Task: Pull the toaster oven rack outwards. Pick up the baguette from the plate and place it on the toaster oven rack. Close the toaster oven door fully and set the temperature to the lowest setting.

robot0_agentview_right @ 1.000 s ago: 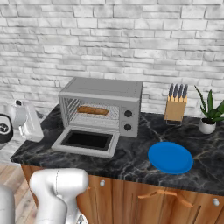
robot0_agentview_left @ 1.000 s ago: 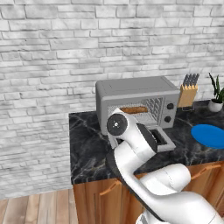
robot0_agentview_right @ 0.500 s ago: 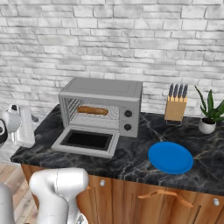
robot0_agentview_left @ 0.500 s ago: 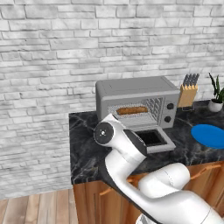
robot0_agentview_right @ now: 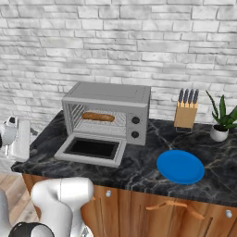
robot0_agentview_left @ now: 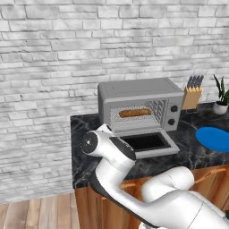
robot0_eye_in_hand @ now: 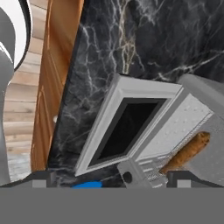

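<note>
On the dark marble counter (robot0_agentview_right: 139, 169), against the white brick wall (robot0_agentview_left: 67, 58), stands the toaster oven (robot0_agentview_right: 109, 111), its door (robot0_agentview_right: 92, 149) folded down flat in front of the opening with the dark glass facing up. Inside the cavity the baguette (robot0_agentview_right: 98, 116) lies lengthwise on the wire rack (robot0_agentview_right: 102, 127), which sits within the oven. Two dark knobs (robot0_agentview_right: 135, 127) are stacked on the right panel. To the right of the oven, well apart from it, a bright blue plate (robot0_agentview_right: 180, 166) rests bare on the counter. Behind the plate, near the wall, stand a wooden knife block (robot0_agentview_right: 186, 113) and a small potted plant (robot0_agentview_right: 221, 121).

At the counter's left end, in the right base view, the gripper (robot0_agentview_right: 16, 139) hangs beside the edge, clear of the oven; whether its fingers are spread or pressed together I cannot tell. From the hand camera the open door (robot0_eye_in_hand: 124, 127) and the baguette (robot0_eye_in_hand: 186, 153) appear tilted, with wooden cabinet fronts (robot0_eye_in_hand: 57, 65) alongside.
</note>
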### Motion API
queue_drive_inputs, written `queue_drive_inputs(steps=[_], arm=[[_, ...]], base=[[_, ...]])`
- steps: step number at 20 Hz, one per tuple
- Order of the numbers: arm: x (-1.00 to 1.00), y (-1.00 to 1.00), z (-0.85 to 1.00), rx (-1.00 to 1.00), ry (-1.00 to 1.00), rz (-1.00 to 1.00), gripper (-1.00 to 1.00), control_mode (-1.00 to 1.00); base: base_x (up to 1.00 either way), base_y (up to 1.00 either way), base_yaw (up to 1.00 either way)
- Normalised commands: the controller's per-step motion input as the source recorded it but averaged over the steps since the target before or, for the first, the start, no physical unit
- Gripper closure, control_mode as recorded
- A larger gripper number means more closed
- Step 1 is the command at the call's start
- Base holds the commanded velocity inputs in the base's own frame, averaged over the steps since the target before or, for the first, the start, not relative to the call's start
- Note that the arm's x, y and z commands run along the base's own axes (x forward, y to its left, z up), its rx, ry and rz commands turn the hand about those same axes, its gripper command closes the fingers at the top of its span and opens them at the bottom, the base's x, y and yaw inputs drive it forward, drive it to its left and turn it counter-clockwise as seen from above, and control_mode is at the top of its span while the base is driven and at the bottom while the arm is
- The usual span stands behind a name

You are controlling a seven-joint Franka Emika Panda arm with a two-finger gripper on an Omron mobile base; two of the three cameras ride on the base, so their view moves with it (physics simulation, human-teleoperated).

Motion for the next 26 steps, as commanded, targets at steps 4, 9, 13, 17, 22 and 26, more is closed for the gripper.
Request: queue_drive_inputs(steps=[4,9,13,17,22,26], arm=[[0.13,0.01,-0.34,0.0,0.08,-0.04,-1.0,-1.0],[0.19,0.05,-0.33,0.0,0.05,-0.01,-1.0,-1.0],[0.17,0.16,-0.3,0.0,0.03,0.0,-1.0,-1.0],[0.21,0.19,-0.33,0.0,0.1,-0.01,-1.0,-1.0],[0.19,0.14,-0.25,-0.01,0.11,-0.01,-1.0,-1.0],[0.14,0.09,-0.24,-0.02,0.08,-0.02,-1.0,-1.0]], base=[[0.0,0.0,0.0],[0.0,0.0,0.0],[0.0,0.0,0.0],[0.0,0.0,0.0],[0.0,0.0,0.0],[0.0,0.0,0.0]])
